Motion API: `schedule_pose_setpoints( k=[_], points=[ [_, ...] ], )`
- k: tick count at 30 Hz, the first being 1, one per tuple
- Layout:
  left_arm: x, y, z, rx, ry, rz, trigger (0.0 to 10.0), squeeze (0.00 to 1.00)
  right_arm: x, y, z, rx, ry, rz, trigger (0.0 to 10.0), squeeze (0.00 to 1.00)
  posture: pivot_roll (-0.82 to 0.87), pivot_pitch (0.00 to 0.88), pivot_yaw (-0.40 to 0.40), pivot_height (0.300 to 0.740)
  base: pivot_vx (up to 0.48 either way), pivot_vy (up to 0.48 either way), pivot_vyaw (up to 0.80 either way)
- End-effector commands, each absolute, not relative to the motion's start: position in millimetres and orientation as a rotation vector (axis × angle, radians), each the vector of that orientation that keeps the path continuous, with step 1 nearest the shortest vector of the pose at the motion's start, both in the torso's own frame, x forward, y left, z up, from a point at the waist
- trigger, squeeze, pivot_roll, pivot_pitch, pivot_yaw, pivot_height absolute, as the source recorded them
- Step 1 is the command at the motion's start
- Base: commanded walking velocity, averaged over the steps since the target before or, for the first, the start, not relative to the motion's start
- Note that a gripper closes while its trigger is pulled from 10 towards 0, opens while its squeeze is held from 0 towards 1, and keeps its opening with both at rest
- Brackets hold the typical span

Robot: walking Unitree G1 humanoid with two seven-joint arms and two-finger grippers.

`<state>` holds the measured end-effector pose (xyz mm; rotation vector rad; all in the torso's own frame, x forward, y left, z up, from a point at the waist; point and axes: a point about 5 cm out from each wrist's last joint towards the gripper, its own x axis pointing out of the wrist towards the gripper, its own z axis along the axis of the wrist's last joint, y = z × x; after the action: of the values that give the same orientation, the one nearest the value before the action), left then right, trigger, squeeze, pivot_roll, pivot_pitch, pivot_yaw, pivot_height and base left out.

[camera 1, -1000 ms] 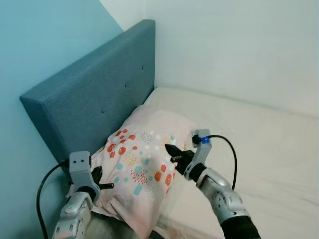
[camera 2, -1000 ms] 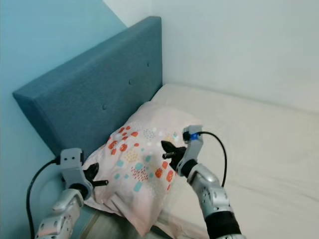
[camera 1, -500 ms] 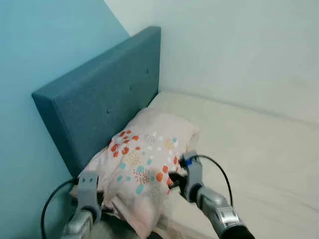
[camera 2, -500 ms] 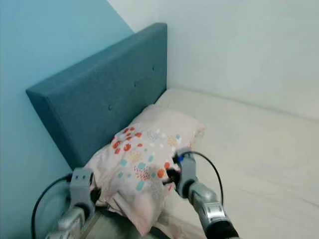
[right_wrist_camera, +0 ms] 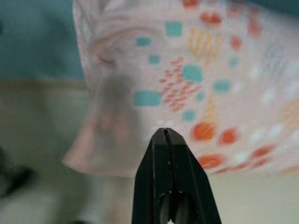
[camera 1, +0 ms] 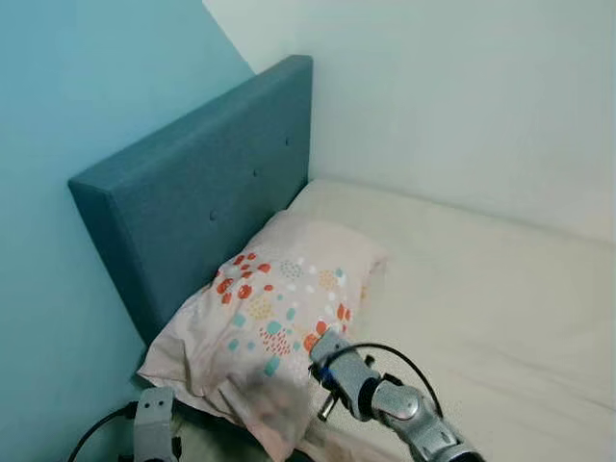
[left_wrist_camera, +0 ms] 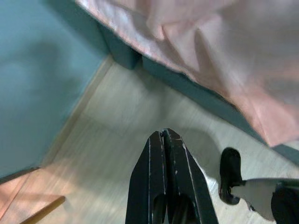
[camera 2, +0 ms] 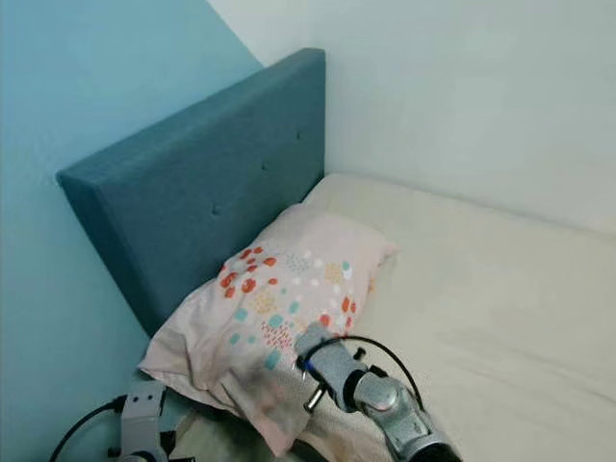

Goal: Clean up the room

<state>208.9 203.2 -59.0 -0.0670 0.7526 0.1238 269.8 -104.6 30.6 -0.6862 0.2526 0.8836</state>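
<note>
— What is cut off in the head views?
— The left arm (camera 1: pixel 154 428) is cropped by the bottom edge, so its fingers are only just in the picture. The right arm (camera 1: pixel 390 409) also runs off the bottom edge, and its fingers are partly visible below the wrist.
— And the pillow (camera 1: pixel 274 327)?
— Its near corner overhangs the mattress edge (camera 1: pixel 327 438), hiding the bed's corner beneath.
— Anything blurred?
— The right wrist view is soft: the pillow's dots smear, and a dark shape (right_wrist_camera: pixel 11 179) near one edge cannot be identified.
— The left wrist view?
— A black and pale object (left_wrist_camera: pixel 243 184) on the floor (left_wrist_camera: pixel 93 154) is cut by the edge.
</note>
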Motion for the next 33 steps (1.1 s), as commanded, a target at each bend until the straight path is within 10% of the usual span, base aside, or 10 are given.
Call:
schedule_pose_setpoints(
  k=[1,33],
  points=[
    [214,200,-57,-0.047,0.741,0.09,10.0,0.0,266,-103,32,-0.799,0.2,0.89,10.0,0.0,-0.1,0.002,-0.012,0.74,0.0,0.0,0.0],
    [229,201,-52,-0.024,0.727,0.049,10.0,0.0,258,-89,62,-0.889,-0.008,0.825,10.0,0.0,-0.11,0.009,0.016,0.74,0.0,0.0,0.0]
  ],
)
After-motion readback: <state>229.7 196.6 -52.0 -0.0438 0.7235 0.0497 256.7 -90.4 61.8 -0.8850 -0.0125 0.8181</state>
